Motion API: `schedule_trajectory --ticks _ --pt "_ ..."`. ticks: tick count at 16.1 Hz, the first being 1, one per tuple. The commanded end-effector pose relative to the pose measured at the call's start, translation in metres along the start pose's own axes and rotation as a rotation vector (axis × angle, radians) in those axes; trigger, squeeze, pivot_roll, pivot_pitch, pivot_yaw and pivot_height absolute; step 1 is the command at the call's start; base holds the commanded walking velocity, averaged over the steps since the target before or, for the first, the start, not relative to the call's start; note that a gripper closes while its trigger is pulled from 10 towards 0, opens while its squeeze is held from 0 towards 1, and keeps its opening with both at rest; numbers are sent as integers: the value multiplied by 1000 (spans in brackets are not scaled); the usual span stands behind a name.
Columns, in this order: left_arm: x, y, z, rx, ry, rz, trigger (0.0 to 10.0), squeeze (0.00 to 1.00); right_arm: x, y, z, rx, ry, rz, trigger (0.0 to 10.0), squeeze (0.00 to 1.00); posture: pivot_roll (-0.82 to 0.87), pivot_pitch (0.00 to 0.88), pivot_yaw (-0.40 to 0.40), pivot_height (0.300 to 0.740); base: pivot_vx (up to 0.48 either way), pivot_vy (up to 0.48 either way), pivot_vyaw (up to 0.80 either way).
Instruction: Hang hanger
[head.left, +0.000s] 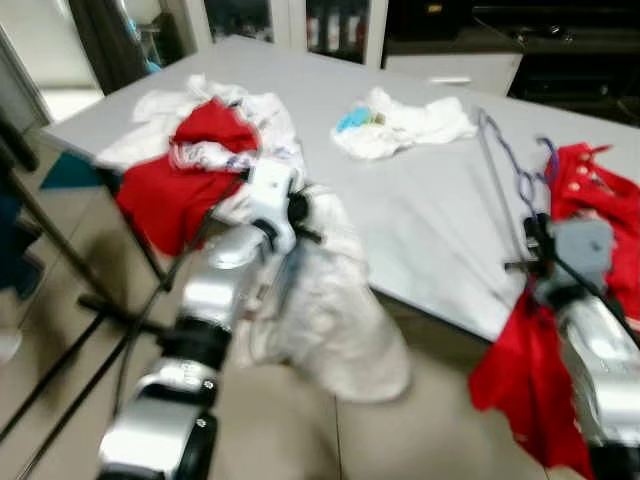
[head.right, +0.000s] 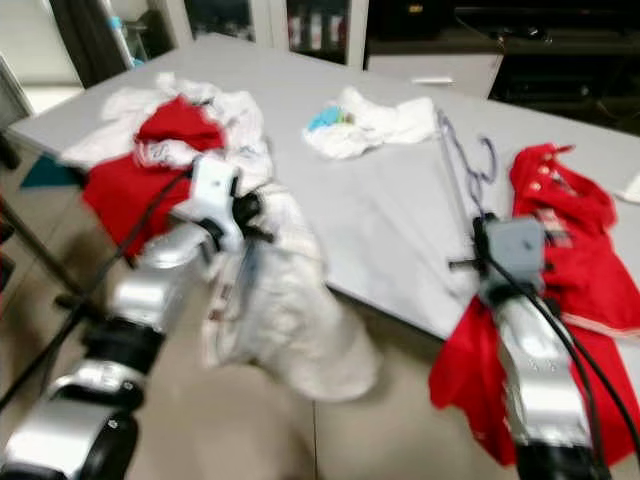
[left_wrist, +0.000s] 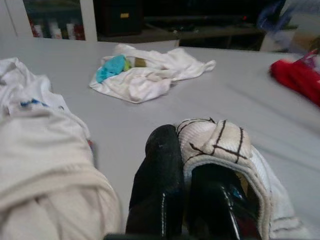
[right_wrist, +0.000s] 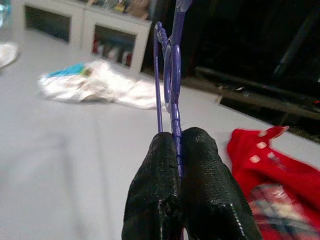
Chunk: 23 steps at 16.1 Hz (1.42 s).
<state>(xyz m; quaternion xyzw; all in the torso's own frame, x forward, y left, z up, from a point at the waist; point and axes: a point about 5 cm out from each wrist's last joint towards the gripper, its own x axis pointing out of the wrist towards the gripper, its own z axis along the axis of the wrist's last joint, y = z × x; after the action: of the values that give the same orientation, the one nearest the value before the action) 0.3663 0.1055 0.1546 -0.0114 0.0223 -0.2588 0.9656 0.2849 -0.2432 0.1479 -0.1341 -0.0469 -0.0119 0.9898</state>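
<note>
Hanger (right_wrist: 170, 75): purple wire one, pinched low on its shaft by the right claw (right_wrist: 180, 150); hook end rises past the fingertips; in the head views it lies slanted over the worktop (head.left: 420, 230) by the red garment (head.left: 590, 200); gripped near the neck, probably so the hook stays free for a rail
Right claw: fingers pressed together on the hanger, no gap between them; it sits at the worktop's near edge, red cloth trailing down beside the arm
Left claw (left_wrist: 187, 165): closed on a fold of white checked cloth (left_wrist: 215, 142); from the head the garment (head.left: 330, 310) droops off the worktop edge toward the floor, so it seems held up for dressing onto the hanger
Step, as I judge: hanger and garment each in a claw, well apart, not yet joined
Wrist views add: the exact pinch of each claw, which the blurred head views cannot settle
Head views add: the layout; red-and-white pile (head.left: 200, 150) at far left, white heap with a blue scrap (head.left: 400, 125) at the middle
</note>
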Motion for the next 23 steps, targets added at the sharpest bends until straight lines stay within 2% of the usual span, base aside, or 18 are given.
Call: schedule_trajectory --ticks 1,16,19,20,21,23 --pt "8 -10 22 14 -92 -38 10000 0 -3 -7 -1 -16 13 -21 10000 0 -134 0 33 740 461 0 0" --pt "8 -10 22 14 -92 -38 10000 0 -3 -7 -1 -16 13 -21 10000 0 -134 0 33 740 461 0 0" --pt "17 -11 50 64 -146 -89 10000 0 3 -6 2 -21 17 -7 10000 0 -130 0 31 740 266 0 0" --pt "20 -17 67 53 -196 -148 10000 0 4 -7 1 -35 29 -15 10000 0 -130 0 31 740 0 0 0" --pt "20 -19 75 55 -214 -177 10000 0 4 -8 1 -40 37 -21 10000 0 -136 0 34 740 0 0 0" --pt "25 -29 104 101 -286 -273 10000 0 5 -8 -3 -59 62 -31 10000 0 -131 0 32 740 0 0 0"
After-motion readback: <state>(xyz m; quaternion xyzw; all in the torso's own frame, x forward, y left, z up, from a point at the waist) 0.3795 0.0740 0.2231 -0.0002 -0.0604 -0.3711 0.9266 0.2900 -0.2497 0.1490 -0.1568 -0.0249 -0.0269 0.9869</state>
